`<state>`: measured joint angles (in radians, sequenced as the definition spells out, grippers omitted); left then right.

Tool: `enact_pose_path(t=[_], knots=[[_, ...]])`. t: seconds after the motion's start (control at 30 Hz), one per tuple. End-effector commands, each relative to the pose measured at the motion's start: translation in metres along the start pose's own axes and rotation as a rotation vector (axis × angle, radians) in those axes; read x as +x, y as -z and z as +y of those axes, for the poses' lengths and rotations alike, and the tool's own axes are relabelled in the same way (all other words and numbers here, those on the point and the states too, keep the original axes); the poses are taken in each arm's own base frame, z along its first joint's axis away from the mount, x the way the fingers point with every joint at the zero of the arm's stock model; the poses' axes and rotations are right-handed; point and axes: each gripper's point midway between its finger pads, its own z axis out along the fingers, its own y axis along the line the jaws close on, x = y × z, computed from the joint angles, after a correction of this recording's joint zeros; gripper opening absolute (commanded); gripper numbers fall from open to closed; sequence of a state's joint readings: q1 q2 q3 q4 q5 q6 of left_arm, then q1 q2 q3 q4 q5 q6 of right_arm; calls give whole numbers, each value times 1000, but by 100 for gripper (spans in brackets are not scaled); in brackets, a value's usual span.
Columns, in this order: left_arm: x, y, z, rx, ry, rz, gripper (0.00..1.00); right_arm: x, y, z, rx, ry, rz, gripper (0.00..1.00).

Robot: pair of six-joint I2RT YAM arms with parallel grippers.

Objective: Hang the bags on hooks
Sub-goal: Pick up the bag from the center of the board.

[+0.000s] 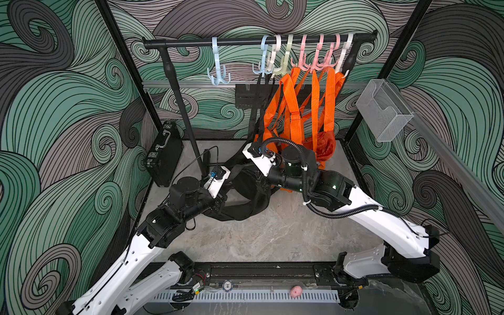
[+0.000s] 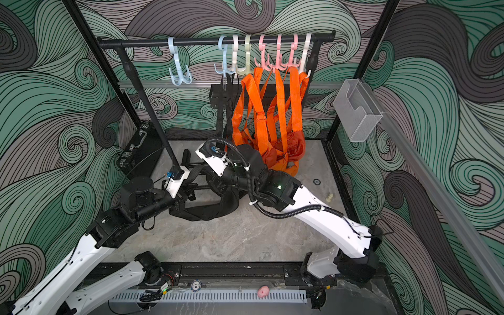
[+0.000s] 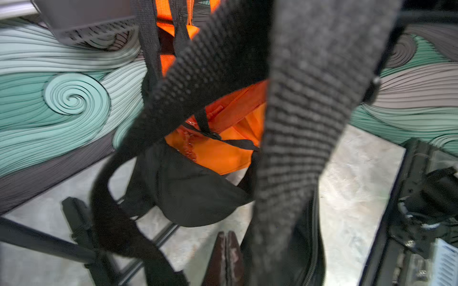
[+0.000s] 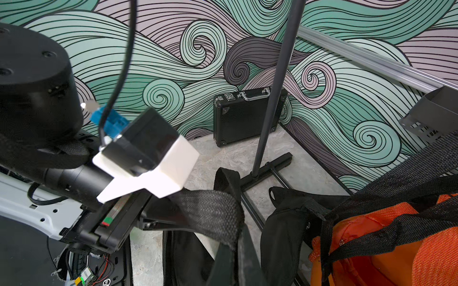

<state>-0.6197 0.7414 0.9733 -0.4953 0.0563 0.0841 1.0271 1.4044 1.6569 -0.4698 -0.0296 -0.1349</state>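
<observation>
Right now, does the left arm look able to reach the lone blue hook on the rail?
Probably yes. The blue hook hangs alone with nothing on it, above the left arm; only the rack's upright pole stands close beside that path.

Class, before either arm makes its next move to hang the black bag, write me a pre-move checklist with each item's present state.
1. Free hook available: ok, the light blue hook hangs empty.
2. Pink hooks free: not ok, the orange bags fill them.
3. Black bag lifted: ok, it is held up off the table.
4. Left end effector gripping the black strap: cannot tell; it is shut and the strap passes beside it.
5. Right end effector gripping the strap: cannot tell.
</observation>
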Motion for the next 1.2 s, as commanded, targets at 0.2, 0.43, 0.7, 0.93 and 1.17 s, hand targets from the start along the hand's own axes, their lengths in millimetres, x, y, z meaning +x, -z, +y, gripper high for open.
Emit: enact_pose_path(t=[0.2, 0.43, 0.7, 0.93, 1.17], knots=[[-43, 49, 86, -515, 26, -79, 0, -10, 19, -32, 95, -43, -57, 0], [-80, 57, 100, -581, 43, -61, 0, -21, 14, -40, 75, -42, -52, 0], [-136, 70, 148, -785, 130, -92, 0, -84, 17, -57, 91, -2, -177, 0], [-187, 79, 172, -829, 217, -219, 0, -149, 14, -88, 119, 13, -321, 0], [-212, 69, 207, -849, 279, -230, 0, -192, 9, -110, 121, -5, -472, 0]])
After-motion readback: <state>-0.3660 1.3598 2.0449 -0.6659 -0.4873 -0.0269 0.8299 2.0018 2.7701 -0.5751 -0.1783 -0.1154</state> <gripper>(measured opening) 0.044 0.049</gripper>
